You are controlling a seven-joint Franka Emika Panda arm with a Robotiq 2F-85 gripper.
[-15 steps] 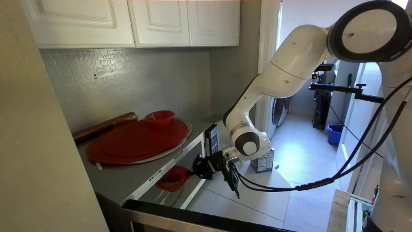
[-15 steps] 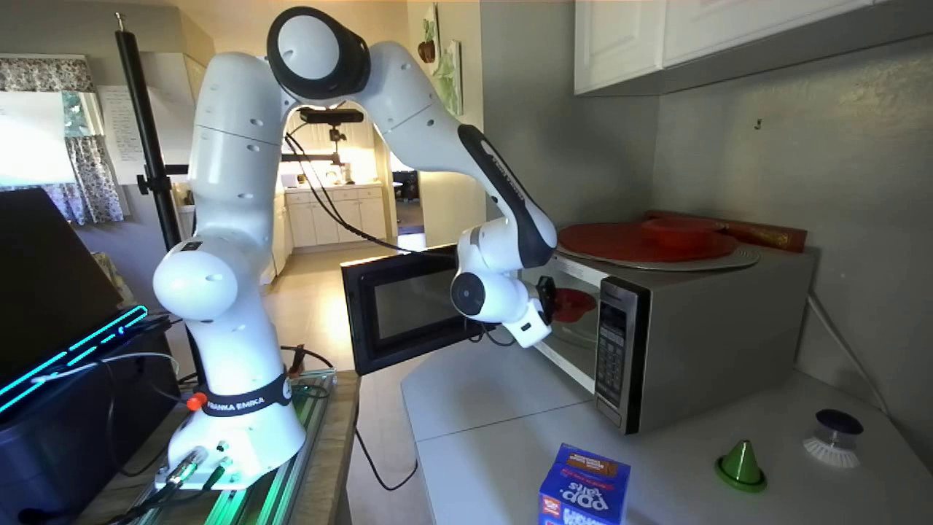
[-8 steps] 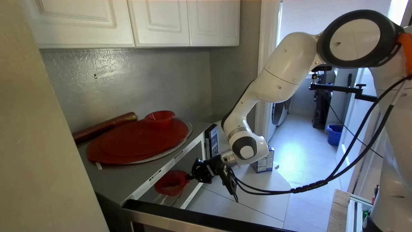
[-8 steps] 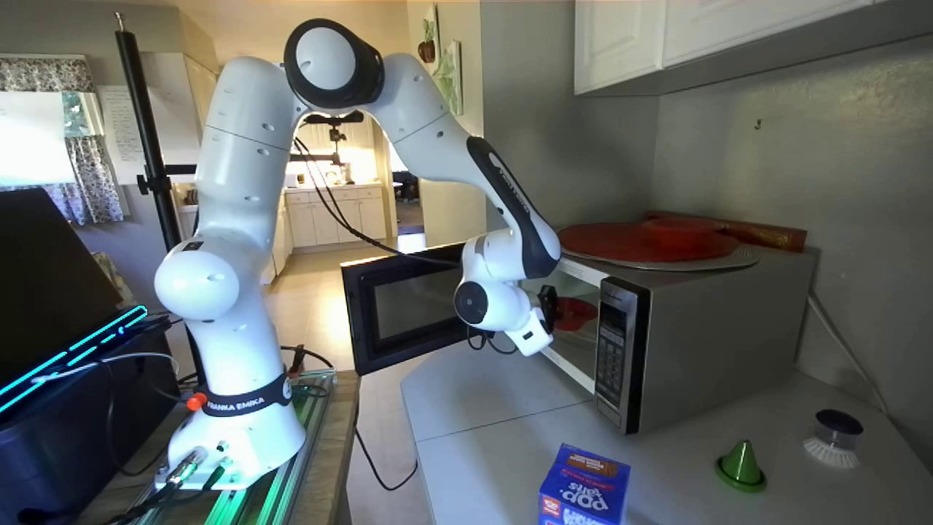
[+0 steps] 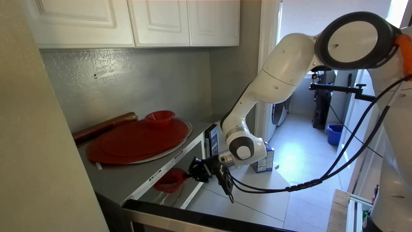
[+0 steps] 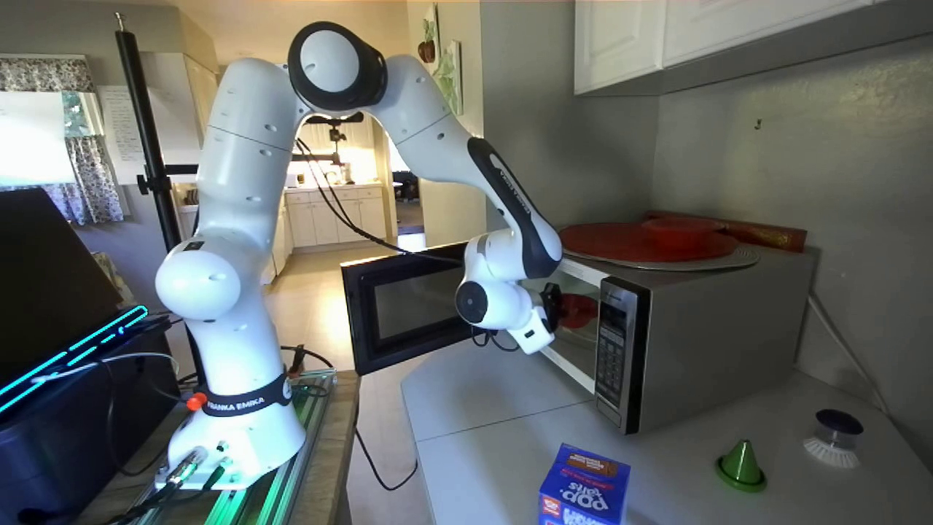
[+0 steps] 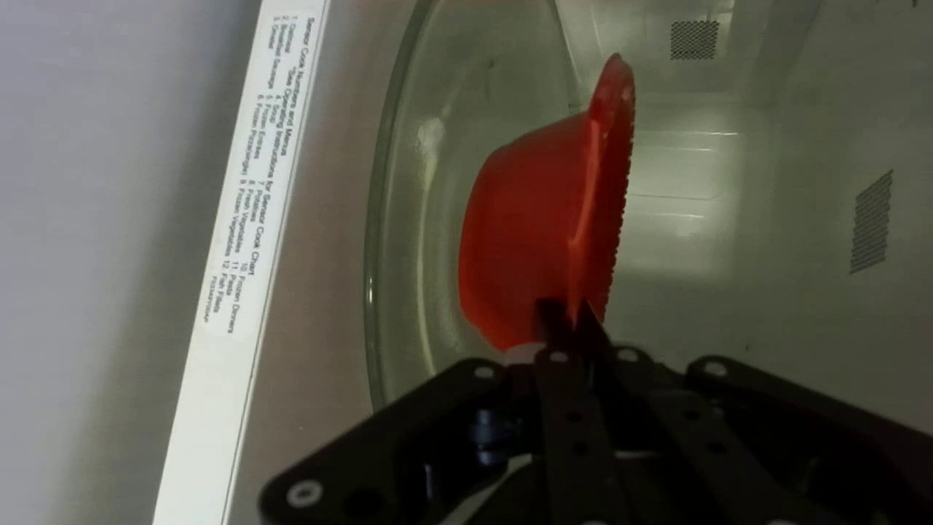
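A red bowl (image 7: 521, 226) with a ridged rim is inside the open microwave (image 6: 729, 335). My gripper (image 7: 572, 321) is shut on the bowl's rim, one finger on each side of it. In an exterior view the bowl (image 5: 170, 182) shows tilted in front of the black fingers (image 5: 187, 175). It also shows at the microwave opening in an exterior view (image 6: 578, 311), with the gripper (image 6: 555, 308) beside it. A clear glass turntable (image 7: 373, 284) lies below the bowl in the microwave. I cannot tell whether the bowl touches it.
The microwave door (image 6: 408, 310) stands open beside the arm. Flat red discs (image 5: 138, 141) and another red bowl-shaped piece (image 5: 160, 118) lie on the microwave, near a roll (image 5: 106, 127). A blue box (image 6: 583, 485), green cone (image 6: 742, 467) and brush (image 6: 833, 441) stand on the counter.
My gripper and the red bowl have moved slightly further into the microwave. The bowl's tilt has changed a little. The arm's elbow has come down and forward.
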